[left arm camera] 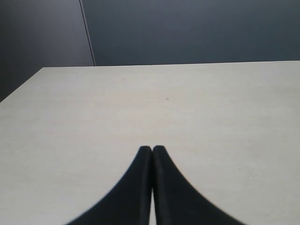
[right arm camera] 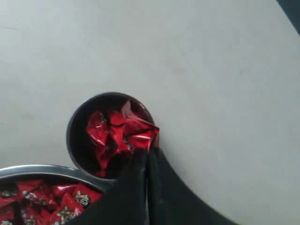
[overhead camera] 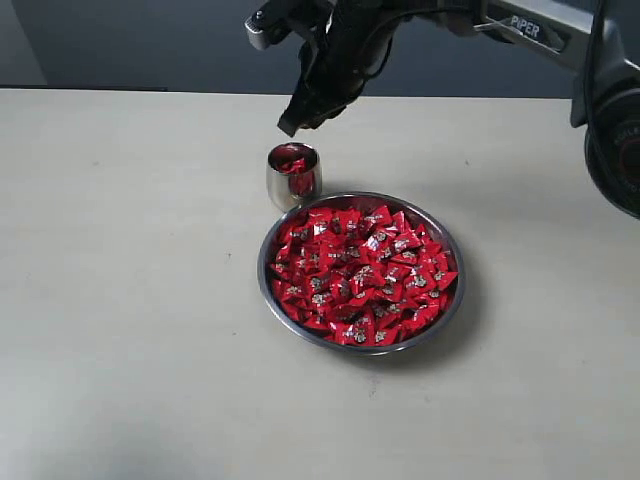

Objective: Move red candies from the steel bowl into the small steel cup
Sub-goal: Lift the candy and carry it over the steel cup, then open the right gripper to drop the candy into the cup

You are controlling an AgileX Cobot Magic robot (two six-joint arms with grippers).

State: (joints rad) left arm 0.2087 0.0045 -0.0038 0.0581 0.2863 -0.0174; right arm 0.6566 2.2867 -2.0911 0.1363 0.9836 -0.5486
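Observation:
The steel bowl [overhead camera: 262,262] sits mid-table, heaped with red candies [overhead camera: 360,275]. Touching its far-left rim stands the small steel cup [overhead camera: 294,175], which holds a few red candies [overhead camera: 293,163]. My right gripper [overhead camera: 288,127] hangs just above the cup with its fingers pressed together, and no candy shows between them. In the right wrist view the shut gripper [right arm camera: 147,151] hovers at the cup's rim [right arm camera: 70,136], over the candies inside [right arm camera: 112,131], with the bowl's rim [right arm camera: 42,169] alongside. My left gripper [left arm camera: 152,148] is shut and empty over bare table, and it is outside the exterior view.
The pale table [overhead camera: 130,300] stretches wide on the left and in front of the bowl. A dark wall runs behind the table's far edge. The right arm [overhead camera: 520,25] reaches in from the upper right.

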